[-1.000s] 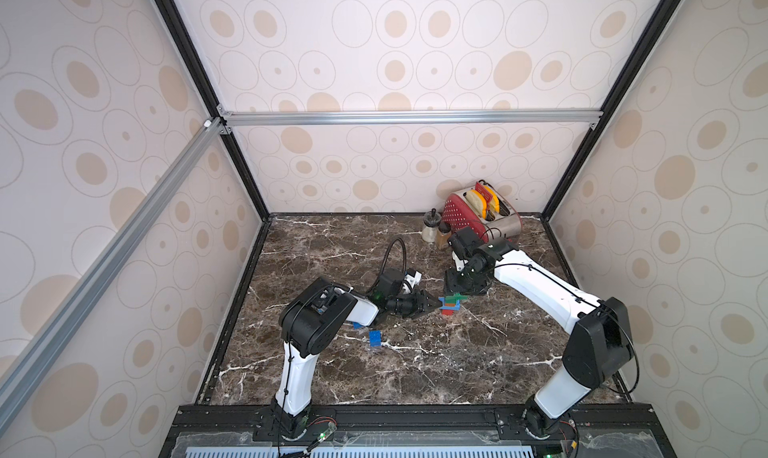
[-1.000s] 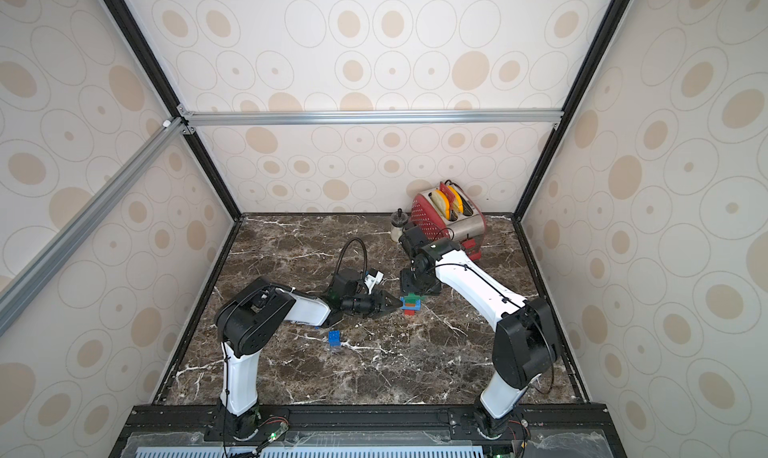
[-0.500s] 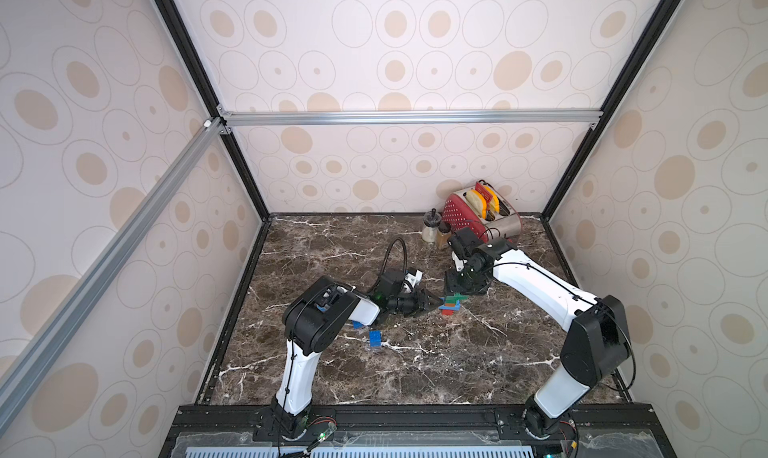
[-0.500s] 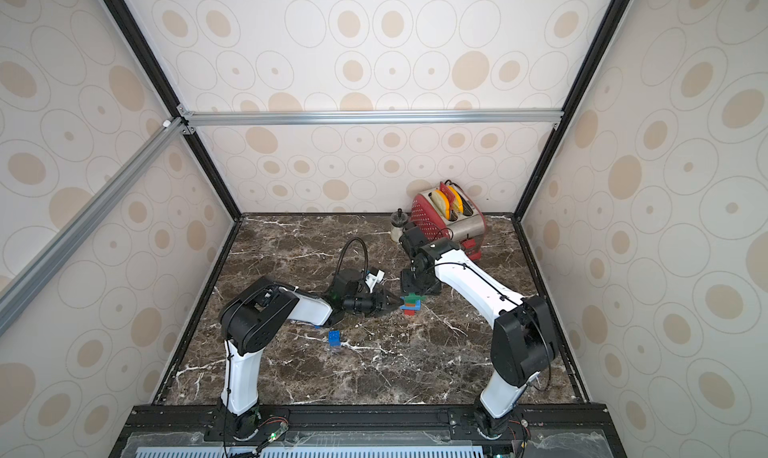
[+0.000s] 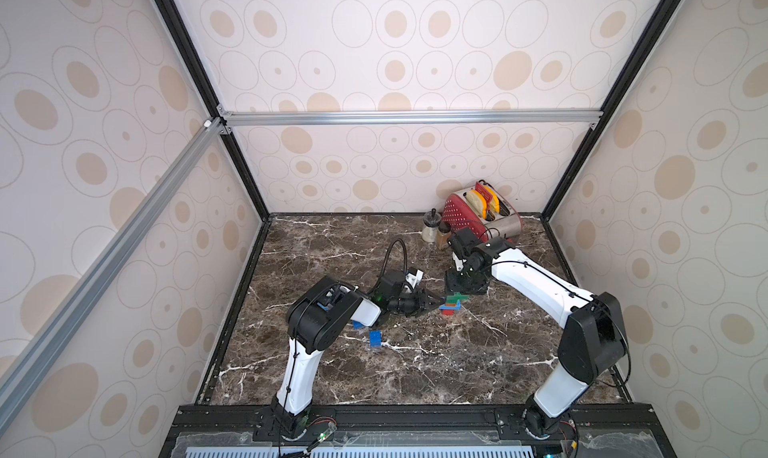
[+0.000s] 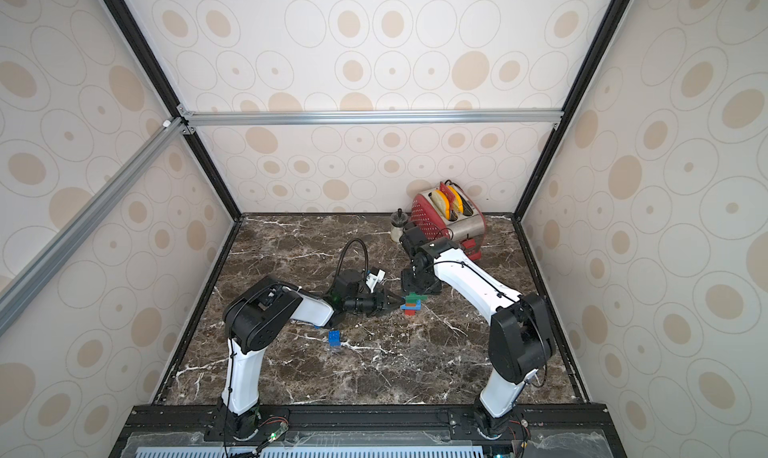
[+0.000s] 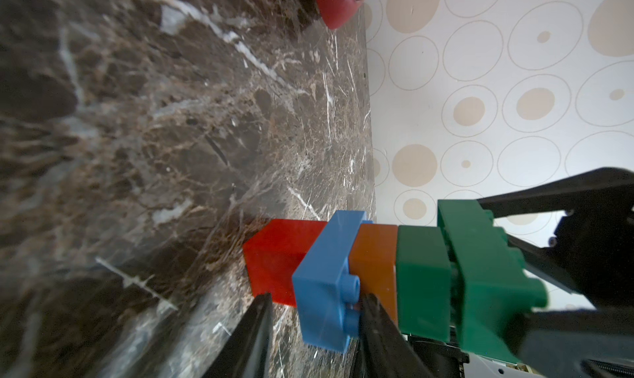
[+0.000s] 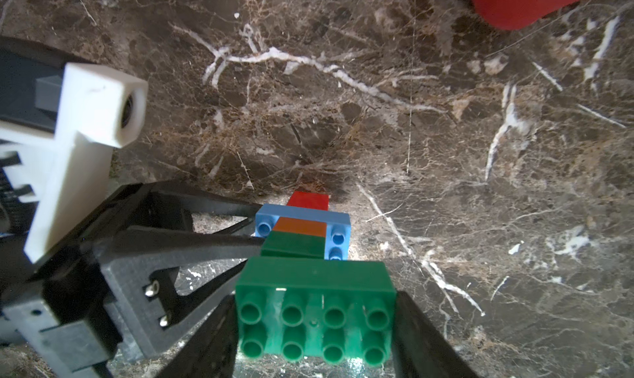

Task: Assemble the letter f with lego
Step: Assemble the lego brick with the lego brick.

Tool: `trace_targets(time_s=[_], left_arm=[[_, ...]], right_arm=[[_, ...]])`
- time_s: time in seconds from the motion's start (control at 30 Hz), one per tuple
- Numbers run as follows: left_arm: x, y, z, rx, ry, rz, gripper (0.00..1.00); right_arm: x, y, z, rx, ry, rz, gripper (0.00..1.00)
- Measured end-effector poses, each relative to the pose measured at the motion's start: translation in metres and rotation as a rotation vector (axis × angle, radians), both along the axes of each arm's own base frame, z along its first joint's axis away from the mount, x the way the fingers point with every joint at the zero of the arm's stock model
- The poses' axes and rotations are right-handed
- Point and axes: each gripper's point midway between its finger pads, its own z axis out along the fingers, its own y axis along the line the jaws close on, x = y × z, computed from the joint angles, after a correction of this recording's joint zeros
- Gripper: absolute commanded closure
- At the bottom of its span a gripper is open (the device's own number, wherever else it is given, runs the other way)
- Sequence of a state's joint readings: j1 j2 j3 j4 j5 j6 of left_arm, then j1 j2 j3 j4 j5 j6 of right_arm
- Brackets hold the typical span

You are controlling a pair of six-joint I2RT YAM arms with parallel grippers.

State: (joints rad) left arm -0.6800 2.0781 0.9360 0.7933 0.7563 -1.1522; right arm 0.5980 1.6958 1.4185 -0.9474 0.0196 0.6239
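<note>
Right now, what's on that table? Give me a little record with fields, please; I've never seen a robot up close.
Surface: dark marble table
Build: one upright brick stack, bottom to top red brick, blue brick, orange brick, dark green brick, dark green oblong brick
Right end effector: shut on the dark green oblong brick
Left end effector: open, fingers either side of the blue brick's end
Loose piece: spare blue brick lying apart from the stack
Background: red toaster at the back wall
</note>
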Motion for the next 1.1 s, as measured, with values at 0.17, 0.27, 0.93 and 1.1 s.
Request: trace_targets(time_s=[0.17, 0.27, 0.93, 1.1], left_arm=[[0.0005, 0.0000, 0.0003, -0.001, 0.001, 0.003, 0.57], [0.0006, -0.0002, 0.0004, -0.002, 0.000, 0.004, 0.58], [-0.0001, -0.0027, 0.0008, -0.006, -0.010, 0.003, 0.60], [-0.0003, -0.0028, 0.0007, -0.006, -0.010, 0.003, 0.60]], right_arm=[[0.0005, -0.0002, 0.0002, 0.000, 0.001, -0.001, 0.50], [0.0007, -0.0002, 0.0000, -0.002, 0.001, -0.001, 0.51], [0.0026, -0.0007, -0.0017, -0.014, -0.017, -0.019, 0.52], [0.0015, -0.0018, -0.0015, -0.021, -0.027, -0.020, 0.52]])
